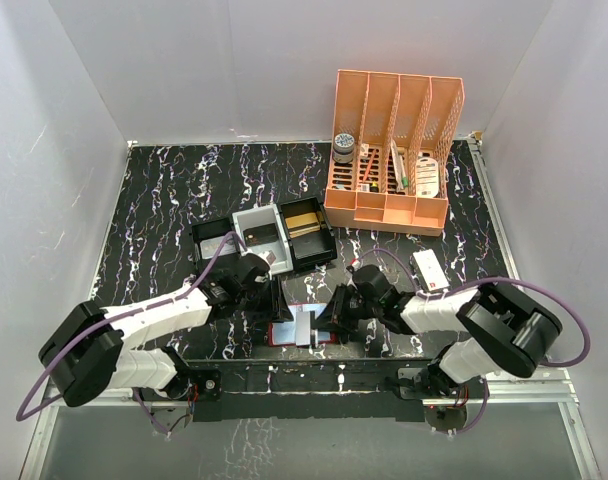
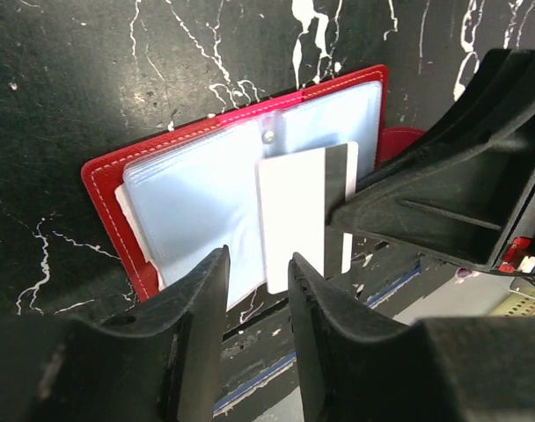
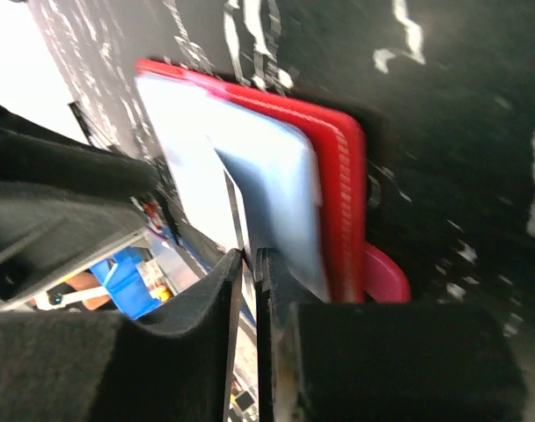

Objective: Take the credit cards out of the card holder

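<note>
The red card holder [image 1: 282,335] lies open at the table's front edge, its clear sleeves up; it also shows in the left wrist view [image 2: 109,176] and the right wrist view [image 3: 342,167]. A pale grey credit card [image 2: 294,211] with a black stripe sticks partly out of a sleeve toward the front edge. My right gripper [image 1: 329,322] is shut on that card's edge [image 3: 234,215], with its jaws almost together [image 3: 249,257]. My left gripper [image 2: 259,272] is open and empty just above the holder's near side, and in the top view [image 1: 276,298] it is left of the right gripper.
A black compartmented tray with a grey insert [image 1: 269,235] stands behind the arms. An orange divided rack [image 1: 389,150] is at the back right. A small white box with a red mark [image 1: 429,270] lies right of centre. The table's front rail [image 1: 314,375] is just in front of the holder.
</note>
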You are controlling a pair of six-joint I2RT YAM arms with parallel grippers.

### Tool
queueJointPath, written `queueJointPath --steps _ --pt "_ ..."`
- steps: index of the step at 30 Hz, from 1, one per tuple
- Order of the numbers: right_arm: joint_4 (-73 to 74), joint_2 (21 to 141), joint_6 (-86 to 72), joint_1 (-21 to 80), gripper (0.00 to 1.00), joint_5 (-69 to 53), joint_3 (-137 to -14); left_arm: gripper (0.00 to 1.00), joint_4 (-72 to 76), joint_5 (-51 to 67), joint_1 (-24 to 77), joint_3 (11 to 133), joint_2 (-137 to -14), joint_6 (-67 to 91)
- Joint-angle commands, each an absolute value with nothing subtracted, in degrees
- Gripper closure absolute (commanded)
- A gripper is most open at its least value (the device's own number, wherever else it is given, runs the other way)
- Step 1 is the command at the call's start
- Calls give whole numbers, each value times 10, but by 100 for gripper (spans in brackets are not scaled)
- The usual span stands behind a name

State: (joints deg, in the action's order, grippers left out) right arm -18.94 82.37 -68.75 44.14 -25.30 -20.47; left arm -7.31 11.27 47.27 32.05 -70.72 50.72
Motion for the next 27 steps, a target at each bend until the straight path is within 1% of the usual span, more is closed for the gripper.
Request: queueJointPath --steps 1,2,4,5,7,9,11,12,14,15,17,20,22,24,27 --pt "-198 788 -694 445 82 -219 -182 69 -78 96 475 322 -712 505" --pt "-191 789 -691 445 79 -217 -188 70 -80 91 475 324 -713 501" --pt "-196 799 -692 445 78 -221 -192 70 -63 106 475 315 -711 487" --pt "-209 805 -704 446 78 -228 -192 72 -51 134 475 309 -714 475" --pt "-247 815 -742 445 78 -231 -192 75 -73 143 475 315 -720 458" --pt "-285 822 -762 444 78 -237 -192 74 -62 154 475 313 -714 458" --pt "-280 827 -754 444 79 -234 -214 73 -36 157 475 311 -705 467" --pt "-270 830 -746 444 82 -230 -221 72 -10 160 475 308 -700 473" --pt "-269 834 -738 444 95 -234 -226 75 35 179 475 295 -700 480" --pt "-276 834 -737 444 100 -238 -227 77 54 192 475 290 -704 478" --pt "-290 838 -739 444 100 -249 -226 81 62 208 475 297 -720 461" --pt "-286 836 -736 444 100 -258 -228 84 6 172 476 318 -737 448" --pt "-273 828 -728 444 100 -256 -229 82 -21 132 476 319 -731 457" --pt "-256 818 -714 444 100 -258 -233 77 -24 108 476 308 -712 471" --pt "-241 806 -700 444 100 -279 -228 71 7 111 476 275 -690 495"
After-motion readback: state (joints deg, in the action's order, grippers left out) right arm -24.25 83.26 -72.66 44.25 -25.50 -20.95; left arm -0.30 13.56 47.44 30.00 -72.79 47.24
